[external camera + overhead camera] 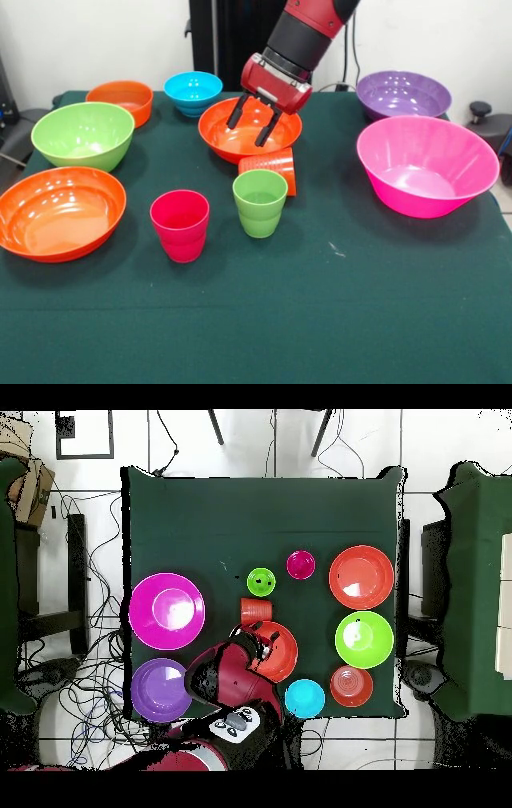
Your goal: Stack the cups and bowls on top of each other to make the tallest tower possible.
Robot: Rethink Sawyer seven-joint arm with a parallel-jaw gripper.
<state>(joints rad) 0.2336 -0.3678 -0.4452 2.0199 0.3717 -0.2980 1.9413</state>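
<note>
- End effector is held with fingers spread, empty, above the wide orange bowl.
- Just below it, the orange cup is seen tipped on its side.

On the dark green table, the red arm's gripper hangs over a wide glossy orange plastic bowl. An orange ridged plastic tumbler lies tipped at its five o'clock edge.

Bright, even light; perhaps slight glare.
</note>
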